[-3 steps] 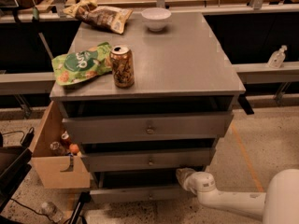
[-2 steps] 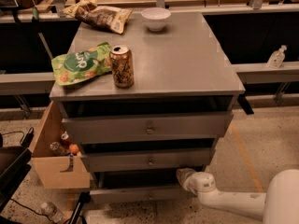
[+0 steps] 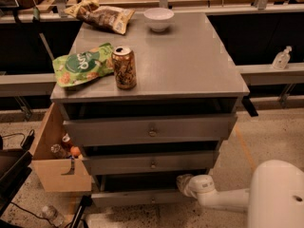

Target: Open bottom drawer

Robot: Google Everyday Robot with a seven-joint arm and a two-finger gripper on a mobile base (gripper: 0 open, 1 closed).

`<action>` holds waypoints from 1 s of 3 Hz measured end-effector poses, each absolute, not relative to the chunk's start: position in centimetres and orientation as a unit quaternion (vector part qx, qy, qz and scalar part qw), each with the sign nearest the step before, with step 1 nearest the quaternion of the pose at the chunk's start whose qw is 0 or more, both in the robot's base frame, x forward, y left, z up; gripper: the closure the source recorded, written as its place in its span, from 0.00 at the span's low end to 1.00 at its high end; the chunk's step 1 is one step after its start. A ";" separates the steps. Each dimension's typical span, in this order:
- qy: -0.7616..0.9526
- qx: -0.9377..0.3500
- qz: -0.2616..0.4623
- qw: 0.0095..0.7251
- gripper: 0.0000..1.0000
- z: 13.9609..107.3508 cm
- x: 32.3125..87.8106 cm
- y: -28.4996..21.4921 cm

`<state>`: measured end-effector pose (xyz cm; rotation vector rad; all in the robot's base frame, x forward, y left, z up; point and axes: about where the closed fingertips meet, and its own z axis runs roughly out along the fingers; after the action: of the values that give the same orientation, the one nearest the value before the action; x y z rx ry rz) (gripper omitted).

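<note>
Camera view, looking down on a grey cabinet (image 3: 190, 61) with three drawer fronts stacked below its top. The bottom drawer (image 3: 133, 197), the slimmest front, lies lowest, near the floor, with its small round knob at mid-width; a dark gap shows above it, under the middle drawer (image 3: 118, 164). The top drawer (image 3: 190, 129) is the tallest and widest front. My arm (image 3: 228, 198) reaches in from the lower right, low over the floor, and my gripper (image 3: 183, 183) sits at the right end of the bottom drawer's upper edge, just below the right end of the middle drawer. My gripper is pressed together; whether it touches the drawer I cannot tell. On the cabinet top, a green snack bag (image 3: 80, 70) lies at the left edge, a can (image 3: 124, 68) stands upright just beside it toward the front, a white bowl (image 3: 158, 19) stands near the back edge, and a brown snack bag (image 3: 102, 17) lies at the back left corner. A cardboard box (image 3: 57, 175) holding small items stands on the floor at the cabinet's left side, beside the drawers.
</note>
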<state>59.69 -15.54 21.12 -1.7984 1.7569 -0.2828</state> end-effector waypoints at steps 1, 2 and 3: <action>0.676 -0.691 -0.070 0.248 1.00 19.9 57.7 -15.0; 0.683 -0.705 -0.057 0.182 1.00 21.2 54.9 -15.2; 0.675 -0.726 -0.065 0.111 1.00 23.9 51.7 -15.5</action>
<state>51.73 -15.51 23.88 -2.1337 1.9833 -0.1898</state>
